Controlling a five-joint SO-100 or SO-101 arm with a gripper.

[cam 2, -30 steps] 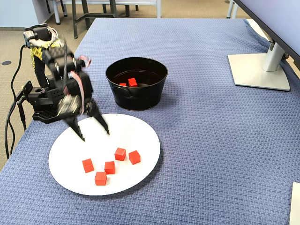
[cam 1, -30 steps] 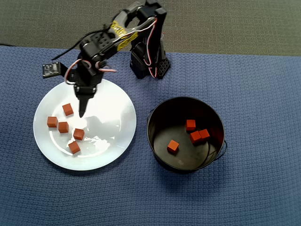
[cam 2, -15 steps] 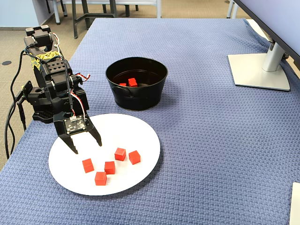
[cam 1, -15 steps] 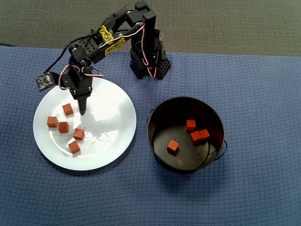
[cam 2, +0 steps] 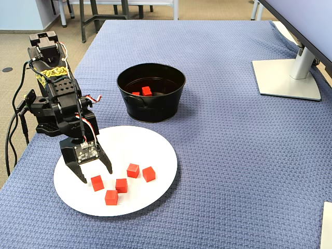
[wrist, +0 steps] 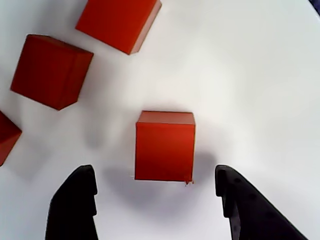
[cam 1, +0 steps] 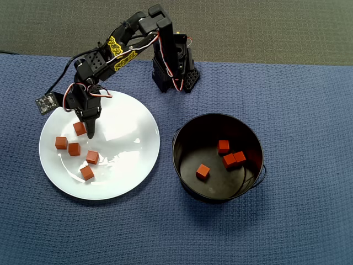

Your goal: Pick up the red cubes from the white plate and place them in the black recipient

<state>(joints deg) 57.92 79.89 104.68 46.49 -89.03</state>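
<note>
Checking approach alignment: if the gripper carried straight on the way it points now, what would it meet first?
Probably the small red cube lying between the open jaws of the gripper, then the glossy white plate beneath it; remaining height is unclear.

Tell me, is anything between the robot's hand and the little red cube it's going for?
No. In the wrist view the open hand faces the small matte red cube with only bare glossy white plate between them.

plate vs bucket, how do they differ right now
The plate is white, flat and shallow; the bucket is black with tall walls and a wire handle. The plate holds five red cubes, the bucket four. The open gripper hangs over the plate, not the bucket. Both are round and rest on the blue cloth.
</note>
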